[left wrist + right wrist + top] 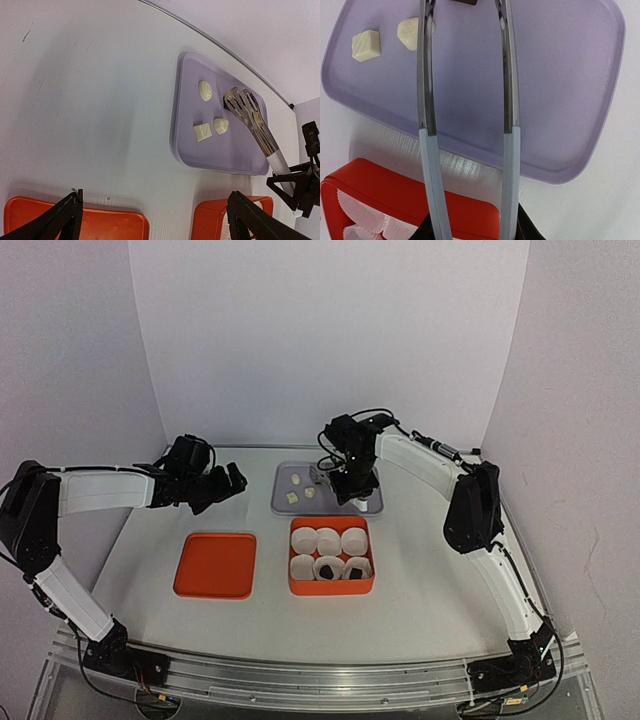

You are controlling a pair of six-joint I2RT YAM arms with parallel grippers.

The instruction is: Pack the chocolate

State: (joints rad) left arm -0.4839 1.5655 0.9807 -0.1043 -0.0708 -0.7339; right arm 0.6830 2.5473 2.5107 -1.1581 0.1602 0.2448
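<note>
Right gripper (352, 483) clamped on tongs (507, 100), tips straddling dark chocolate (465, 1) straight ahead; left gripper (155, 222) wide, farther off.

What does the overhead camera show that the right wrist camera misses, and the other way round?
Only overhead: the flat orange lid, the open left gripper, and two dark chocolates in white paper cups. Only right wrist: a dark brown sliver between the metal tongs' tips, at the picture's edge. Both: the lilac plastic tray, cream-white chocolates, the orange box and cups.
</note>
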